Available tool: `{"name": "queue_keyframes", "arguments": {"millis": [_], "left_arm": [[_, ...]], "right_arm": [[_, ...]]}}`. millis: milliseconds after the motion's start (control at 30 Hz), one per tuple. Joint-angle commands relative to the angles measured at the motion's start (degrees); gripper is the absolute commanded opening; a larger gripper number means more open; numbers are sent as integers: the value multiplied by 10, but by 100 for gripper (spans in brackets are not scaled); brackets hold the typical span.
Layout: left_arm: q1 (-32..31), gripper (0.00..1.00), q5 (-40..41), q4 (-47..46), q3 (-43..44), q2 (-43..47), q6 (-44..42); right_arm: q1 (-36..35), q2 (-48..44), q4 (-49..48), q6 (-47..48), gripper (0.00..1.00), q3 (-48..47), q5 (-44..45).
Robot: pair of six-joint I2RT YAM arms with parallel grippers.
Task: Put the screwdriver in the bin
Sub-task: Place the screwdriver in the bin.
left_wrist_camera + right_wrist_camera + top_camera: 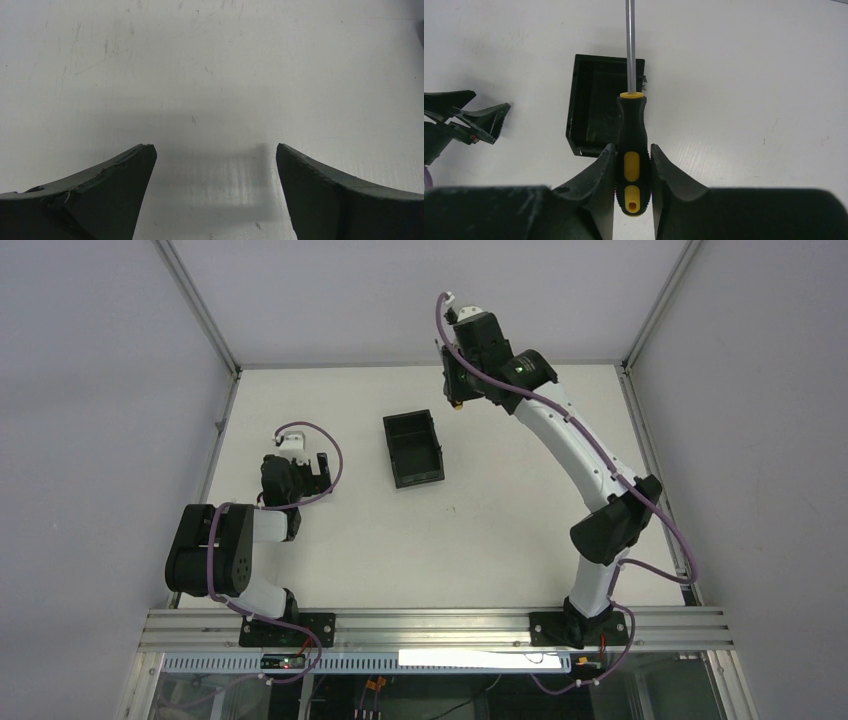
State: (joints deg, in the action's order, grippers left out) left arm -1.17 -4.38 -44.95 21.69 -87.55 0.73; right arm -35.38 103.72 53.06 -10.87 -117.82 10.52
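My right gripper is shut on the screwdriver, clamping its black and yellow handle, with the thin metal shaft pointing away from the wrist. It is held in the air above the table. The black bin lies below and ahead, partly behind the handle. In the top view the right gripper is near the back of the table, right of and behind the bin; only a yellow tip of the screwdriver shows there. My left gripper is open and empty over bare table, left of the bin.
The left arm's fingers show at the left of the right wrist view. Metal frame posts and grey walls enclose the white table at left, right and back.
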Motion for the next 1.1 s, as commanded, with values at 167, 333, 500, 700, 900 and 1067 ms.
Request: {"name": "queue_keyframes", "arguments": {"millis": [167,333,500,700,900,1067], "left_arm": [[-5,99,11,-15,0,12,2],[-5,99,11,-15,0,12,2],[-5,99,11,-15,0,12,2],[-5,99,11,-16,0,12,2],[-5,99,11,-15,0,12,3],[-5,99,11,-16,0,12,2]], "right_arm": [[-49,35,-72,-12,5,-35,-11],[-52,40,-117,-2,5,18,-31],[-52,35,-187,22,5,117,-49],[-51,52,-253,46,5,192,-84],[-51,100,-281,69,5,217,-115],[-52,134,-289,79,6,222,-123]]}}
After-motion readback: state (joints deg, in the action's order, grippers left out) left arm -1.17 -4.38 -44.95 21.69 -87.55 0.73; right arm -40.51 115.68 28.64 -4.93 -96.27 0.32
